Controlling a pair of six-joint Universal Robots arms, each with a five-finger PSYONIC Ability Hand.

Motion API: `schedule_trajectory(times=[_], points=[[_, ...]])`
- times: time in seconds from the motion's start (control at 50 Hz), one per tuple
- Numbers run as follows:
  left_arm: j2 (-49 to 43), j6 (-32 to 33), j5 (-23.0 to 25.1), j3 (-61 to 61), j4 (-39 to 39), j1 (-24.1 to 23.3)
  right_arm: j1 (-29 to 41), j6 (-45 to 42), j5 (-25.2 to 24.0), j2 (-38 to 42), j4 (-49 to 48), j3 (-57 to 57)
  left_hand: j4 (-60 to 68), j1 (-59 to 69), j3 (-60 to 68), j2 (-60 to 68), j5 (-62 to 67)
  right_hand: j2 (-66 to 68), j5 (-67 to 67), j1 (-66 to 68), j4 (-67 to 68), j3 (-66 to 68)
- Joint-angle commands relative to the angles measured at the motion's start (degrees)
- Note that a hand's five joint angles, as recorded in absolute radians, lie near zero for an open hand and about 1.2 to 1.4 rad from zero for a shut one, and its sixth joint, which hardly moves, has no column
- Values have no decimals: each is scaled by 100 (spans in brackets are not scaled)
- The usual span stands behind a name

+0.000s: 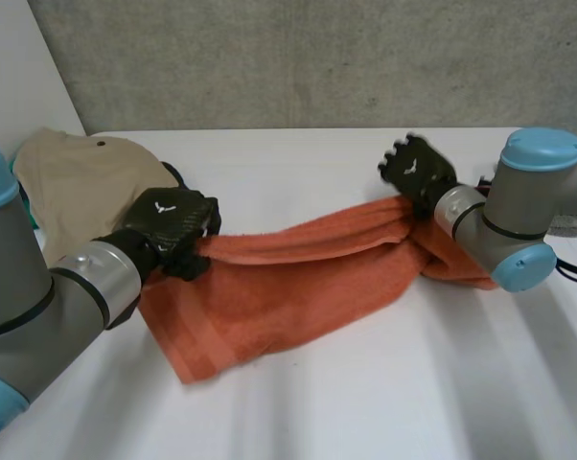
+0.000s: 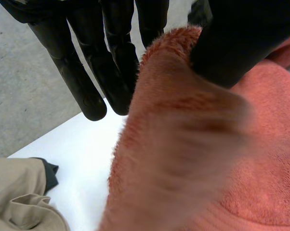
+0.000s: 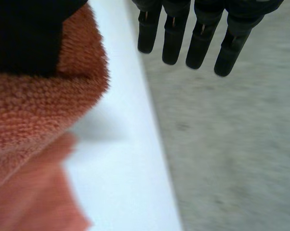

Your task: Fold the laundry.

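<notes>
Pinching towel [image 1: 279, 287]: left hand [image 1: 169, 225]

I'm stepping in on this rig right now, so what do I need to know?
Left hand: pinching one end of the orange towel.
Right hand: open at the other end.
The towel's upper edge is stretched between the hands and the rest lies on the table.
A beige garment is heaped by the left arm.
Done: towel gripped.
Left: fold the towel, then the garment.
</notes>
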Motion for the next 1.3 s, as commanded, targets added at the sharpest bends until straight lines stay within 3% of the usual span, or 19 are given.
schedule_trajectory(times=[0.02,0.12,0.24,0.36,0.62,0.7,0.78,0.88,1.02,1.14,1.3], points=[[22,-6,13,78,-74,80,-51,1327,534,-788,-1023,832,1111,1279,1191,1137,1345,-1006,-970,-976,-1078,-1073],[101,-7,40,87,-74,80,-42,2128,1069,-1650,-86,1579,1111,1279,1191,1137,1345,-909,-872,-879,-981,-976],[101,11,57,104,-48,80,-69,2630,1449,-2284,1173,2204,1111,1279,1191,1137,1345,233,269,263,161,166],[75,11,75,166,-48,106,-183,2807,1309,-2706,1368,2933,1111,1279,1191,1137,1345,1059,1095,1089,987,992],[-101,55,145,227,-13,238,-438,2736,1396,-3014,612,3348,1111,1279,1191,1137,1345,388,424,418,316,321],[-171,90,198,262,-13,255,-578,2745,1291,-3286,927,3225,1111,1279,1191,1137,1345,655,691,685,583,588],[-180,99,215,271,-21,282,-692,2745,1072,-3524,1665,3260,1111,1279,1191,1137,1345,1899,1936,1930,1828,1833],[-163,73,233,227,-21,317,-1017,2728,572,-3638,2535,3768,1111,1279,1191,1137,1345,2455,2492,2486,2383,2389],[-180,99,321,201,-21,343,-1317,2736,-19,-3525,2107,4296,1111,1279,1191,1137,1345,2088,2124,2118,2016,2021],[-198,108,365,227,-13,352,-1124,3149,280,-2875,1185,4288,1111,1279,1191,1137,1345,306,342,336,234,239],[-294,116,365,245,101,378,-807,3405,658,-2233,217,3937,1111,1279,1191,1137,1345,236,272,266,164,169]])
